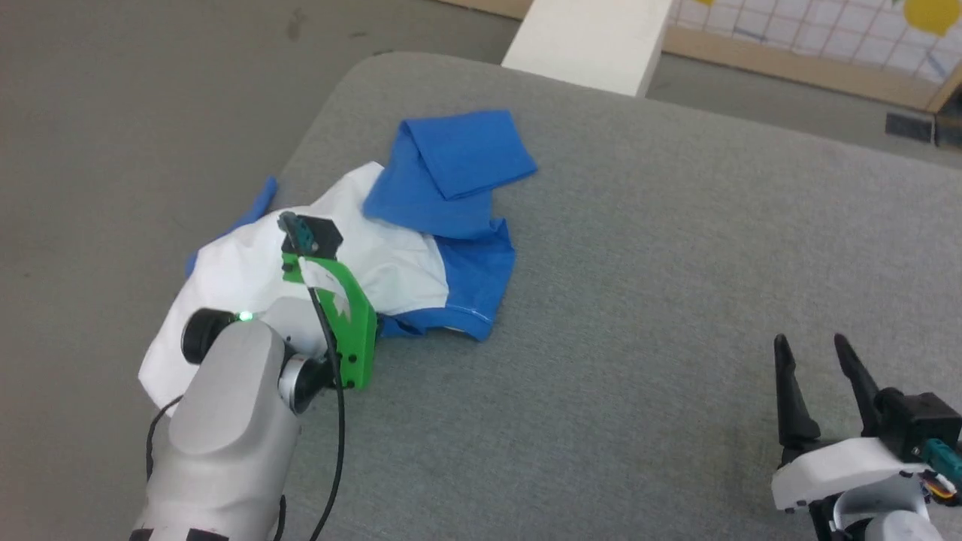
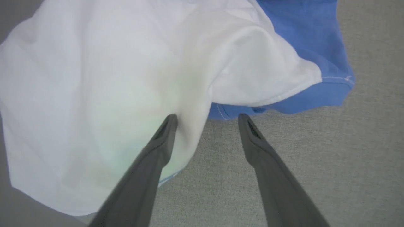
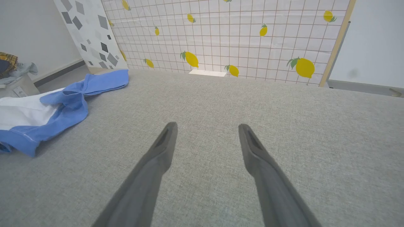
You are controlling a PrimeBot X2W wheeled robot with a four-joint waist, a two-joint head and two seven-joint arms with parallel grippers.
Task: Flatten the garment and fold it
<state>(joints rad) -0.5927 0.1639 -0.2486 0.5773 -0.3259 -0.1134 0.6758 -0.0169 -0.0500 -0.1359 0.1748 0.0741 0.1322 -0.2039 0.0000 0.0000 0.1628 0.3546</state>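
Over the garment hangs the left claw, tips apart; right claw, also apart, well away.

Seen from the head, the grey woven-fabric tabletop lies bare from one o'clock round to seven, giving wide passage. At nine to eleven o'clock the crumpled white and royal-blue T-shirt heaps up by the edge, and at twelve a cream rectangular block stands beyond the rim.
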